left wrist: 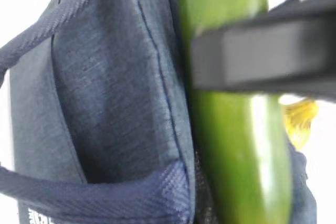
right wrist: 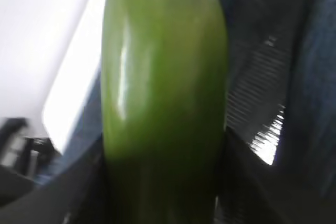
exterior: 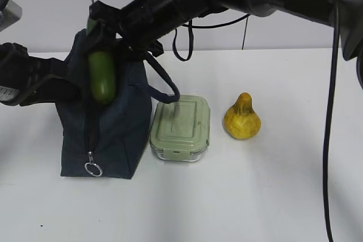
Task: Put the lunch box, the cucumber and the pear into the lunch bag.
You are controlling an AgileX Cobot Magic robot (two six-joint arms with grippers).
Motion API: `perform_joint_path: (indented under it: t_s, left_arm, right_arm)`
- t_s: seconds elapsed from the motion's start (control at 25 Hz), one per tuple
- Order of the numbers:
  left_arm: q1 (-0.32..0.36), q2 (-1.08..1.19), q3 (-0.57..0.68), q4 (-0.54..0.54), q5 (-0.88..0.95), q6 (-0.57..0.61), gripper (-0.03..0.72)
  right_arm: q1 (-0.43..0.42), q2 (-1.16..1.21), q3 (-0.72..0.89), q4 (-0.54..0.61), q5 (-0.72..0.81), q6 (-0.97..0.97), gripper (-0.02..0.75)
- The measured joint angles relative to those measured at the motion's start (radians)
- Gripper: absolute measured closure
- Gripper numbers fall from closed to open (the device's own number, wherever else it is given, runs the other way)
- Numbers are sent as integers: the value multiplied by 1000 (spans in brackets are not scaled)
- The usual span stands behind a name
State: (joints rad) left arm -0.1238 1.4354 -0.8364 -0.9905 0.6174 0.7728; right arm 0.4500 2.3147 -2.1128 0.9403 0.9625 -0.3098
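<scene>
The navy lunch bag stands at the left with its zipper open. My right gripper reaches across and grips the upper end of the dark green cucumber, which hangs upright with its lower end at the bag's opening. The cucumber fills the right wrist view and shows in the left wrist view, where a black finger of the right gripper crosses it. My left gripper is against the bag's left upper edge, holding the fabric. The lunch box and the pear sit on the table.
The silver ring pull hangs at the bottom front of the bag. A navy handle loop drapes toward the lunch box. Black cables hang at the right over the white table.
</scene>
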Motion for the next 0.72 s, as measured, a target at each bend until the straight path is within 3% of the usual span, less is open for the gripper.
perform_joint_path:
  t_s: [0.08, 0.2, 0.36, 0.56, 0.72]
  left_arm:
    - [0, 0, 0, -9, -2, 0, 705]
    - [0, 0, 0, -15, -4, 0, 705]
    - [0, 0, 0, -16, -7, 0, 705]
    - [0, 0, 0, -16, -8, 0, 705]
    - [0, 0, 0, -16, -8, 0, 706]
  right_arm:
    - [0, 0, 0, -108, 17, 37, 334]
    - [0, 0, 0, -175, 40, 54, 334]
    - [0, 0, 0, -191, 45, 56, 300]
    - [2, 0, -2, -169, 48, 58, 148]
    - [2, 0, -49, -164, 87, 58, 131]
